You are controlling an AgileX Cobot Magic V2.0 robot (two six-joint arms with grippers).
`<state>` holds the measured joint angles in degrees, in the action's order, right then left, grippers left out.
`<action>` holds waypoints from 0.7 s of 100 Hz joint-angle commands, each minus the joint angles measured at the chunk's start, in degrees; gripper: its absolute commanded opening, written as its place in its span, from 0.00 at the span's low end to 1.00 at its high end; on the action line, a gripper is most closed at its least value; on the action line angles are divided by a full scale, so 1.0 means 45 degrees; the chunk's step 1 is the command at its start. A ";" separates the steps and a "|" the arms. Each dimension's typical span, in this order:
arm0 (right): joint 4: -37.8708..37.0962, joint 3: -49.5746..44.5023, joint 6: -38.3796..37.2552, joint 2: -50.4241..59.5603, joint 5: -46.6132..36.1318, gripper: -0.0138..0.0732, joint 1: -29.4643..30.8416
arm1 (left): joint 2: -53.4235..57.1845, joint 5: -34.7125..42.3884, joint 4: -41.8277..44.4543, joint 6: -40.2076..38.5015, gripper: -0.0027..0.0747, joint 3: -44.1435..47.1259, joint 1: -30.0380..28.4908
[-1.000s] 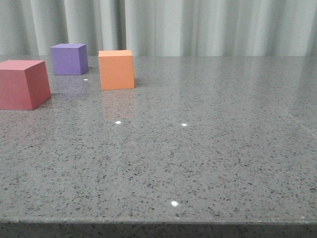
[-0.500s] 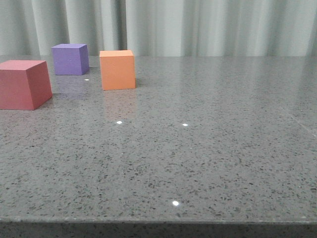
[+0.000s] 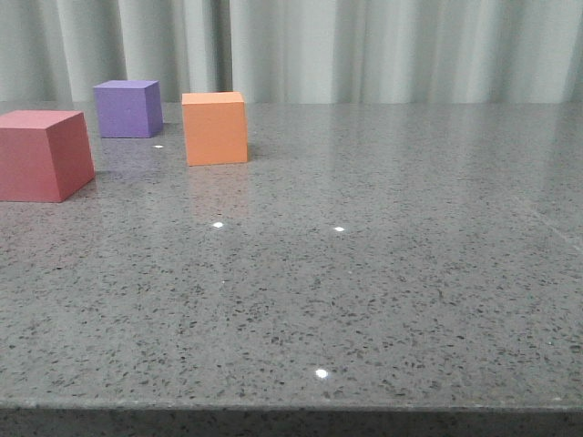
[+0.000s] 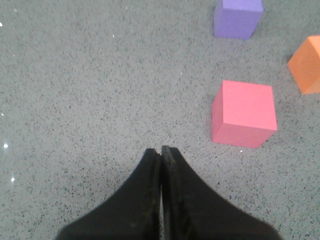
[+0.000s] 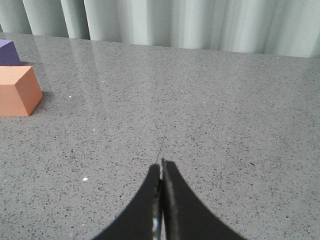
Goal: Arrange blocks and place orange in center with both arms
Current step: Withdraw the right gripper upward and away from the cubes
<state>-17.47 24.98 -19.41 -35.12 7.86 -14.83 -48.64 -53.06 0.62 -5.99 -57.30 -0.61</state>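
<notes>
Three cubes stand on the grey speckled table at the far left. The orange block (image 3: 215, 127) (image 4: 307, 65) (image 5: 17, 91) is the rightmost, the purple block (image 3: 127, 107) (image 4: 237, 18) (image 5: 7, 52) sits behind it to the left, and the pinkish-red block (image 3: 41, 155) (image 4: 244, 113) is nearest the left edge. Neither arm shows in the front view. My left gripper (image 4: 160, 150) is shut and empty above bare table, a short way from the pinkish-red block. My right gripper (image 5: 161, 163) is shut and empty, well to the right of the orange block.
The grey speckled table (image 3: 364, 273) stretches right of the blocks, with a thin seam line (image 5: 172, 107) running across it. Pale curtains (image 3: 364, 45) hang behind the far edge. The table's near edge (image 3: 291, 408) runs along the bottom of the front view.
The blocks appear to shift by a couple of pixels between frames; otherwise nothing has visibly moved.
</notes>
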 commanded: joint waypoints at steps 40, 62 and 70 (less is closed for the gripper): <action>-0.0255 0.0335 0.0016 0.0040 -0.0987 0.03 0.0069 | -0.0570 0.0761 -0.0667 -0.0016 0.91 -0.0451 -0.0006; -0.0255 0.0335 0.0016 0.0040 -0.0987 0.03 0.0069 | -0.0658 0.1511 -0.2104 -0.0016 0.87 -0.0451 0.0873; -0.0255 0.0335 0.0016 0.0040 -0.0987 0.03 0.0069 | -0.0924 0.2178 -0.2678 -0.0016 0.86 -0.0451 0.1641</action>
<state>-17.47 24.98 -19.41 -35.12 7.76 -14.83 -52.00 -49.93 -7.65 -5.99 -57.39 3.40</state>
